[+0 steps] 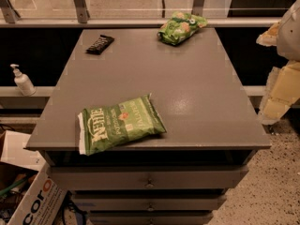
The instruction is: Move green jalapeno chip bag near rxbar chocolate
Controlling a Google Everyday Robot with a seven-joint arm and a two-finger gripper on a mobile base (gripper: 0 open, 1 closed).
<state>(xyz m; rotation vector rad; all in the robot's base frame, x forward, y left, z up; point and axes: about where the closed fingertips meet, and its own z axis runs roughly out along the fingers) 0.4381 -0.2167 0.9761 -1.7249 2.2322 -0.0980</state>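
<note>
Chip bag (121,124) at 7 o'clock looks light, crinkly, crushable; best pinched at an edge seam. Gripper (274,102) at 3 o'clock; open and empty.

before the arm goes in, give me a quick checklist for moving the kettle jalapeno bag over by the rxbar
1. Green jalapeno chip bag located: ok, it lies flat at the table's near left edge.
2. Bag free to lift: ok, nothing touches it.
3. Rxbar chocolate located: ok, at the far left corner.
4. Room beside the bar: ok, the table is bare around it.
5. Other green bag out of the path: ok, it is at the far edge, right of the bar.
6. Gripper ready: ok, open and empty; it is off the table's right side, far from the bag.
</note>
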